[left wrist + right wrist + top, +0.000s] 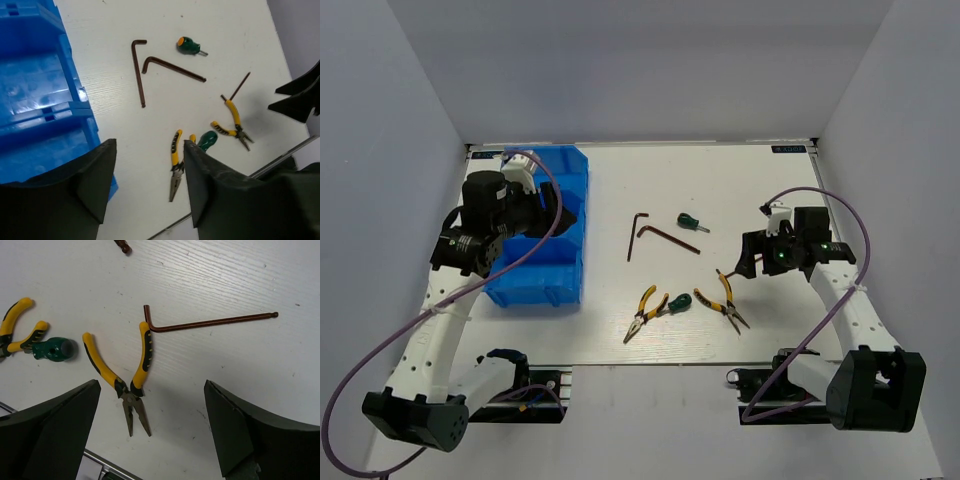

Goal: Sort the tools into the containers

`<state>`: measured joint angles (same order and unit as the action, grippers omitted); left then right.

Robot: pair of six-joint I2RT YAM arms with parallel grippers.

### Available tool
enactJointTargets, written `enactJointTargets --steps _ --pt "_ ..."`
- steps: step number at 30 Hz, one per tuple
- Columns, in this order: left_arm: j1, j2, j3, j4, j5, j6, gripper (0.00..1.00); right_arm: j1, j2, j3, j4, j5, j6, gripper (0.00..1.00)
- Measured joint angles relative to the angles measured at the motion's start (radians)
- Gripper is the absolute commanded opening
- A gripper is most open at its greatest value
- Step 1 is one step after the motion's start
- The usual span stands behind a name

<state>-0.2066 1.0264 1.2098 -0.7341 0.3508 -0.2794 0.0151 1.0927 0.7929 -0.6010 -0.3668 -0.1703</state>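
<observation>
We get bright, even light from above — white glare patches on the blue bins (31,99), and right of the bins the tools (188,45) cast only faint, soft shadows

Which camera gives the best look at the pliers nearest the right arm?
Right wrist: the pliers lie large and unobstructed mid-frame, handles spread. The top view shows them whole but small. The left wrist view shows them whole too, small, toward the right side.

Left arm (448,318) holds its jaws parted and empty; right arm (848,300) holds its jaws wide, empty.
</observation>
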Motion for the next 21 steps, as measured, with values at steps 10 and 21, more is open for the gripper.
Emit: enactJointTargets --steps 10,21 --pt "0.0 0.025 -0.047 0.149 0.041 -0.027 1.0 0.0 0.011 0.035 -0.005 -0.136 -0.079 0.84" --pt "-0.018 0.216 -0.128 0.295 0.195 -0.047 0.07 0.001 0.11 0.137 -0.01 -0.2 -0.069 0.56"
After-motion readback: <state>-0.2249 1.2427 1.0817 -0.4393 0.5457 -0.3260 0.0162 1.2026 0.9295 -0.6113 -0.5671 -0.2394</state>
